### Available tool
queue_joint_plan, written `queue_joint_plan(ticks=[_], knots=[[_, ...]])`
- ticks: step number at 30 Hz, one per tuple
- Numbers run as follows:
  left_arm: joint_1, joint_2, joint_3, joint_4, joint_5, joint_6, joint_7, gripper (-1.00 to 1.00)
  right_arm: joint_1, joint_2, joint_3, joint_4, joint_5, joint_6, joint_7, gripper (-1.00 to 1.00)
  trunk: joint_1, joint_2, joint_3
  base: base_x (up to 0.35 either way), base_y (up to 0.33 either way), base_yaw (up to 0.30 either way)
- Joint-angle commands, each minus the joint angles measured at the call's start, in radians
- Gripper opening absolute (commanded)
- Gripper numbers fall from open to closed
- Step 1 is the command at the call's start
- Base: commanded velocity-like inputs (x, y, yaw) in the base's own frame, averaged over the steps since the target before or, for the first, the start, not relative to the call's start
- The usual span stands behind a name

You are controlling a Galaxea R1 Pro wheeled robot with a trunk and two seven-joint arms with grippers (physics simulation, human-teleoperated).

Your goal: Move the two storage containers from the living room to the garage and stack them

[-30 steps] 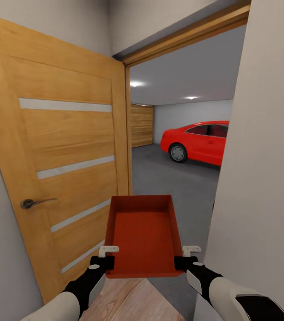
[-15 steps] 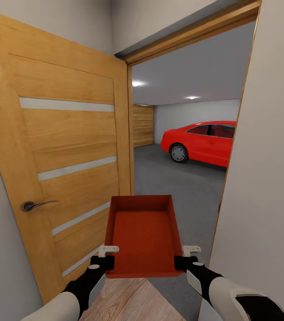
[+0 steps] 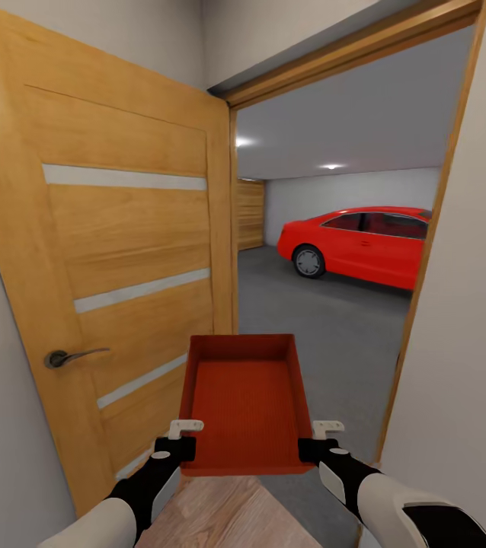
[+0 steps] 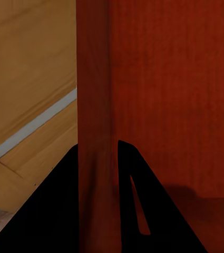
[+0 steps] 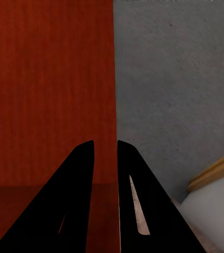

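One orange-red storage container [image 3: 244,399] is held level in front of me, its open top showing a ribbed bottom. My left gripper [image 3: 184,438] is shut on its left wall and my right gripper [image 3: 315,440] on its right wall, both near the container's close end. In the left wrist view the left gripper [image 4: 97,145] pinches the red wall [image 4: 93,79] between its fingers. The right gripper [image 5: 105,142] clamps the container's other wall [image 5: 48,79] over the grey floor [image 5: 175,79]. Through the doorway lies the garage with its dark-grey floor [image 3: 319,320].
An orange-wood door with glass slits [image 3: 121,251] stands open close on my left. The door frame [image 3: 426,289] and a white wall [image 3: 471,380] are close on my right. A red car [image 3: 365,243] is parked inside, with a wooden panelled door [image 3: 249,215] behind. Wood planks [image 3: 220,517] lie underfoot.
The whole view has shifted: the doorway looks wider and nearer, with more of the car and the right frame showing. Both grippers keep the same hold on the container.
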Motion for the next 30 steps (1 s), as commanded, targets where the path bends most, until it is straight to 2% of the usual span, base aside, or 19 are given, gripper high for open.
queue_joint_plan(ticks=[1, 7, 15, 30], knots=[[0.000, 0.001, 0.023, -0.001, -0.001, 0.006, 0.031, -1.00, 0.000, -0.012, -0.022, -0.002, -0.002, -0.005, -0.020, -1.00, 0.001, -0.001, 0.000, 0.155, 0.264, 0.000], [0.000, 0.001, 0.022, -0.002, -0.001, 0.006, 0.032, -1.00, 0.000, -0.010, -0.023, -0.002, -0.002, -0.004, -0.020, -1.00, 0.001, -0.001, 0.000, 0.156, 0.267, -0.031], [0.000, 0.001, 0.020, -0.004, -0.001, -0.004, 0.032, -1.00, 0.000, -0.009, -0.023, -0.001, -0.002, -0.004, -0.028, -1.00, 0.001, -0.001, 0.000, 0.136, 0.225, -0.210], [0.000, 0.001, 0.018, -0.006, -0.002, -0.006, 0.033, -1.00, 0.000, -0.009, -0.023, -0.002, -0.002, -0.004, -0.029, -1.00, 0.001, -0.001, 0.000, 0.007, 0.010, -0.241]])
